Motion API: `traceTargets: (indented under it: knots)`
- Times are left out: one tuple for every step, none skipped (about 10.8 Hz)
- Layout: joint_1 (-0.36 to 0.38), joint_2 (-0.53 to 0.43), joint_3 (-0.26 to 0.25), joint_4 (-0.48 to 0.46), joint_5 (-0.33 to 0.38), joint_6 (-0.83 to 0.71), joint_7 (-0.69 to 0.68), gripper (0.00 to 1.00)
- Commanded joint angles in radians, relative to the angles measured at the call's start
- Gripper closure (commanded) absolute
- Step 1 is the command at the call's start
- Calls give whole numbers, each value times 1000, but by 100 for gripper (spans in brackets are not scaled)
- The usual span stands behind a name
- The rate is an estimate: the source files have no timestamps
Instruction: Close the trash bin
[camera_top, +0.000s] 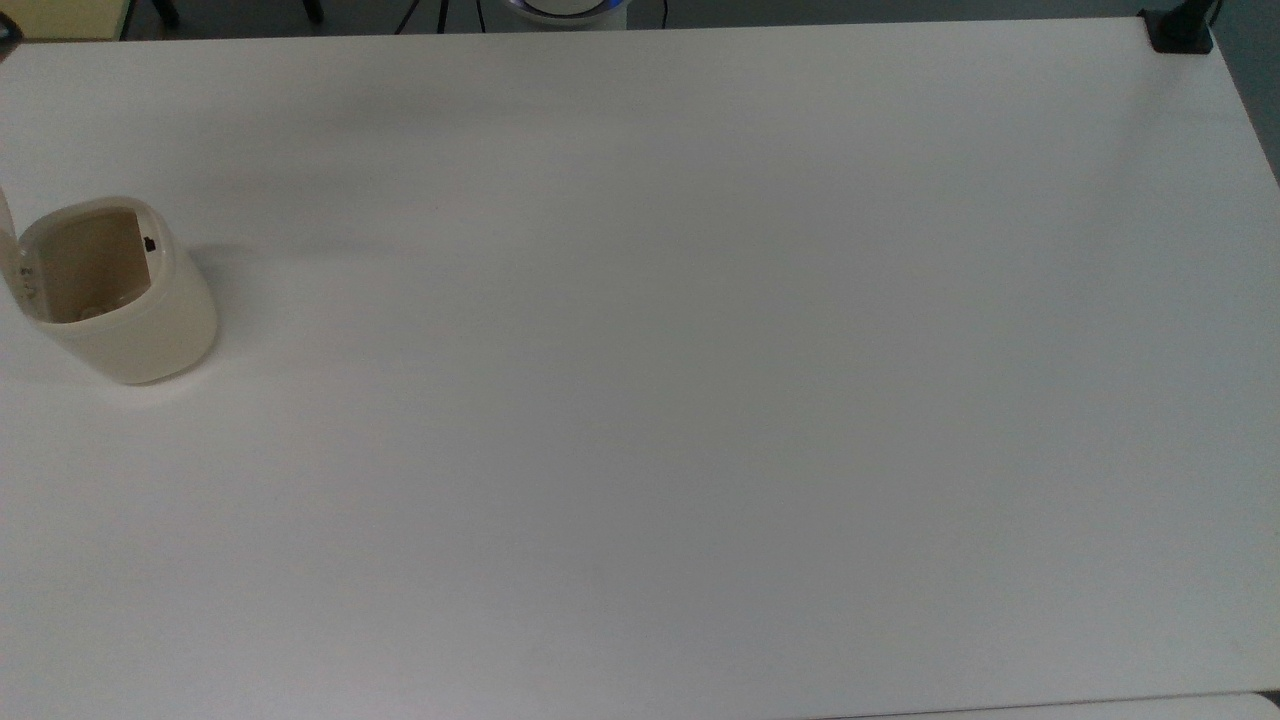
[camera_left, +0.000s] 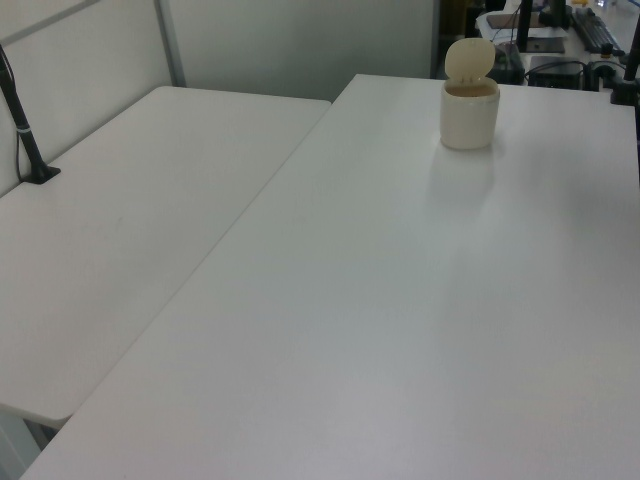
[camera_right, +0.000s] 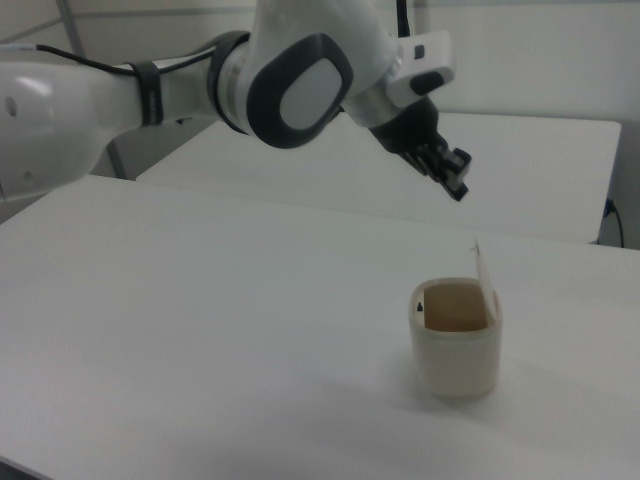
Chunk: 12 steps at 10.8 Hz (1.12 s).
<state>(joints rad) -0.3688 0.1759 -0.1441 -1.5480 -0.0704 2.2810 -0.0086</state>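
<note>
White bench (camera_top: 700, 400) | trash bin (camera_top: 115, 295) at top view's left edge, lid (camera_right: 484, 265) upright, not yet closed | gripper (camera_right: 452, 178) above the bin in right view's upper centre, apart from lid; finger state: shut | remaining: push lid down.
</note>
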Motion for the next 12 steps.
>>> traceTargets:
  knots:
    - [-57,54,1,9,-9,40,-14,100]
    - [-68,71,1,8,-38,41,-24,100]
    - [-76,94,1,9,-45,52,-40,100]
    - [-76,115,1,8,-42,89,-44,100]
    - [-76,132,1,6,-34,124,-44,100]
    - [-75,149,3,6,-29,138,-39,100]
    - [-73,154,3,5,-29,147,-34,100]
    - [-65,160,6,0,-29,147,-34,100]
    - [-56,158,8,-12,-31,140,-42,100]
    - [-41,155,11,-23,-31,137,-39,100]
    - [-27,155,11,-29,-31,129,-36,100]
    - [-12,157,11,-30,-31,108,-37,100]
